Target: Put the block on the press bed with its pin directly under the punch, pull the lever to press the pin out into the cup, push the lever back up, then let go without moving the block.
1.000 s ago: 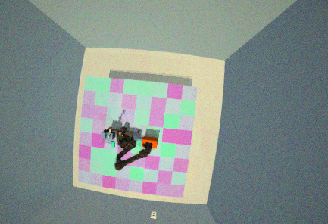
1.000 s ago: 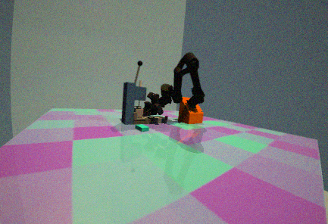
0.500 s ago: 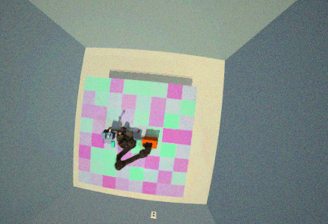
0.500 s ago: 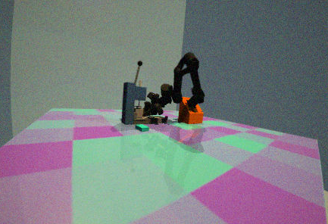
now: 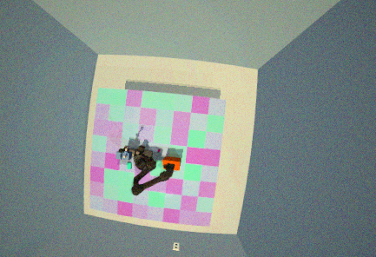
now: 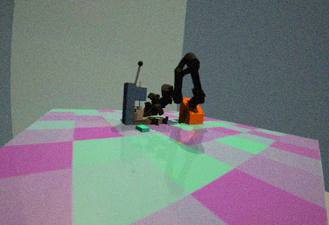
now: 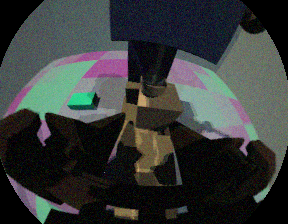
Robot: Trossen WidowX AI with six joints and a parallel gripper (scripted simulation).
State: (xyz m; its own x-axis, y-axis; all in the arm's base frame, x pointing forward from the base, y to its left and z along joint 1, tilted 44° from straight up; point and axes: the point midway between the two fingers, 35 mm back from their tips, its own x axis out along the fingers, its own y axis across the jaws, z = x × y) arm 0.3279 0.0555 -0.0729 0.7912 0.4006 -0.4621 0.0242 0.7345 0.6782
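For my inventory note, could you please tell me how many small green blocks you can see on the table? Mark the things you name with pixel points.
1. The small green block [image 5: 129,165] [image 6: 142,128] [image 7: 82,101] lies on the checkered table top, beside the blue press [image 6: 128,104]. Others could be hidden behind the press or arm.
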